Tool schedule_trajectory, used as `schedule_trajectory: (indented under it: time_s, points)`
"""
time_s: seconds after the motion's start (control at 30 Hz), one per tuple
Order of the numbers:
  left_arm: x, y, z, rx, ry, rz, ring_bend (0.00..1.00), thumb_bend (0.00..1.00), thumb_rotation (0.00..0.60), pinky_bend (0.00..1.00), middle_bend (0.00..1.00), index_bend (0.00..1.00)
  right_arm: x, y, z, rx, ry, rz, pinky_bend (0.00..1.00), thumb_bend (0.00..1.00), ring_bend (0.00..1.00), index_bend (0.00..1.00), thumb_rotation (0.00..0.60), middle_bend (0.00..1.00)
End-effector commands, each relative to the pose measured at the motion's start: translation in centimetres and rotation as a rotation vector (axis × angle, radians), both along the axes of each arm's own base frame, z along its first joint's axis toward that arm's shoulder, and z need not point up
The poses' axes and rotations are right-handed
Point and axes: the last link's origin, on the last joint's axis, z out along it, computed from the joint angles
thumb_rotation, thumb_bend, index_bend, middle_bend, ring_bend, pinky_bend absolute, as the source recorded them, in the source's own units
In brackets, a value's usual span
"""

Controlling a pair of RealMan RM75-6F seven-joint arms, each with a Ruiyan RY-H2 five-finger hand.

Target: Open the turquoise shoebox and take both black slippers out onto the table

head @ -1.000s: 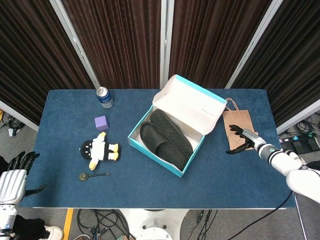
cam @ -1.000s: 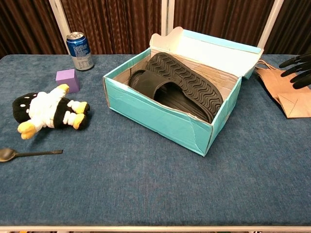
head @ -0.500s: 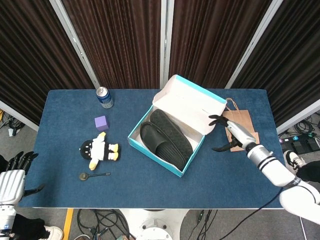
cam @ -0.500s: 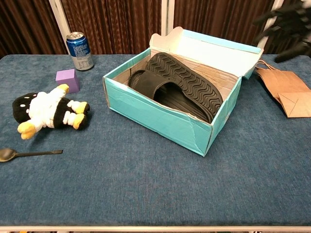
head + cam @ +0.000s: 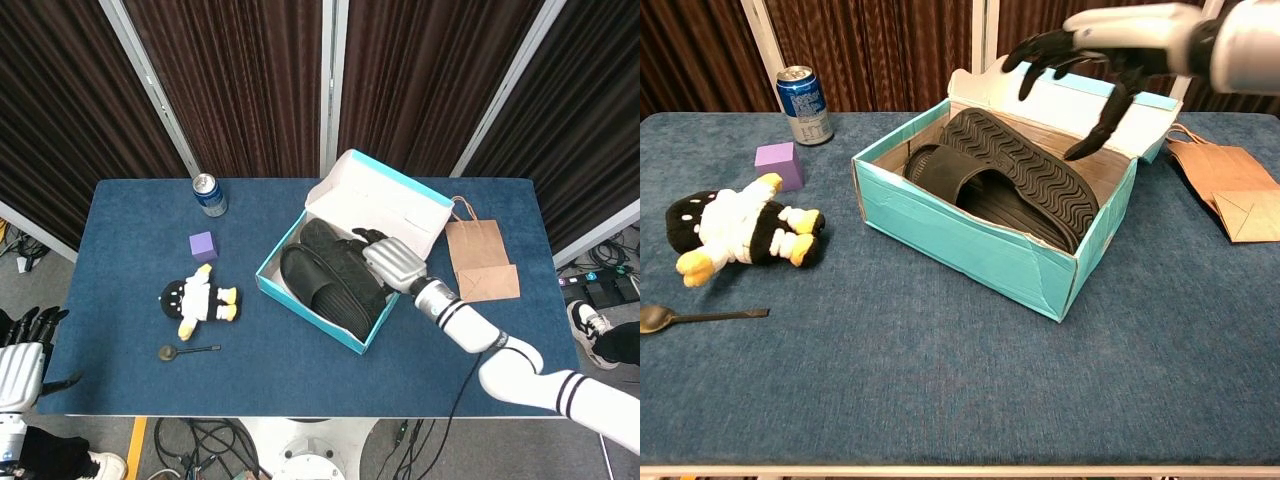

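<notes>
Head view: turquoise shoebox (image 5: 300, 283) sits mid-table, a bit right of centre, lid (image 5: 385, 205) already flipped back and standing open. So step one looks done. Both black slippers (image 5: 335, 278) are inside the box, packed side by side, neither out on the table yet. Right hand (image 5: 392, 260) hangs over the right end of the box, above the slippers; from this angle I can't tell if it touches them, and the fingers are mostly hidden under the palm. Left hand (image 5: 22, 345) is parked off the table's near-left corner, fingers apart, holding nothing.

Surface: dark blue cloth table (image 5: 480, 350). On it a soda can (image 5: 209, 194) at the back left, purple cube (image 5: 203, 246), penguin plush (image 5: 197, 299), spoon (image 5: 186, 350), and brown paper bag (image 5: 478, 259) right of the box. Dark curtains with light metal frame bars behind; cables on the floor.

Chest view: right hand (image 5: 1110, 45) is clearly above the box, fingers spread and pointing down toward the upper slipper (image 5: 1025, 170), sole up. Gap visible, not gripping anything. Second slipper (image 5: 945, 165) lies beside and partly under it. Left hand not visible here.

My read: roughly a third through, lid open, both slippers left to lift out.
</notes>
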Motion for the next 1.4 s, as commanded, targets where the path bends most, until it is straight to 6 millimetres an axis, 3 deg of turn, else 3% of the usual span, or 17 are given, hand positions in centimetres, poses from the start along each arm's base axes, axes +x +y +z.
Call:
schedule_trajectory:
  time_s: [0.03, 0.2, 0.53, 0.8, 1.07, 1.3, 1.4]
  points:
    - [-0.2, 0.0, 0.1, 0.005, -0.001, 0.003, 0.02, 0.00, 0.600, 0.13, 0.10, 0.16, 2.4, -0.7, -4.5, -0.043, 0.086, 0.074, 0.12, 0.02, 0.04, 0.16, 0.600, 0.21]
    - [-0.7, -0.1, 0.1, 0.008, -0.004, 0.016, 0.02, 0.00, 0.600, 0.13, 0.10, 0.16, 3.7, -0.9, -7.2, -0.047, 0.120, 0.063, 0.12, 0.02, 0.04, 0.17, 0.600, 0.21]
    - [-1.4, 0.1, 0.0, 0.011, -0.010, 0.026, 0.02, 0.00, 0.600, 0.13, 0.10, 0.16, 5.5, -1.2, -10.2, -0.079, 0.201, 0.091, 0.12, 0.02, 0.04, 0.17, 0.600, 0.19]
    - [-2.1, 0.0, -0.1, 0.010, -0.013, 0.044, 0.02, 0.00, 0.600, 0.13, 0.10, 0.16, 5.7, -1.5, -11.0, -0.089, 0.237, 0.094, 0.12, 0.02, 0.04, 0.18, 0.600, 0.21]
    - [-2.2, 0.1, -0.1, 0.012, -0.015, 0.038, 0.02, 0.00, 0.600, 0.13, 0.10, 0.16, 6.3, -1.4, -11.5, -0.115, 0.244, 0.116, 0.12, 0.05, 0.07, 0.32, 0.600, 0.33]
    - [-2.4, 0.0, -0.2, 0.013, -0.017, 0.048, 0.02, 0.00, 0.600, 0.13, 0.10, 0.16, 6.4, -1.8, -11.5, -0.130, 0.207, 0.108, 0.10, 0.05, 0.05, 0.34, 0.600, 0.27]
    - [-2.5, -0.1, -0.2, 0.013, -0.017, 0.050, 0.02, 0.00, 0.600, 0.13, 0.10, 0.16, 6.6, -1.8, -11.9, -0.127, 0.217, 0.121, 0.08, 0.05, 0.03, 0.28, 0.600, 0.24]
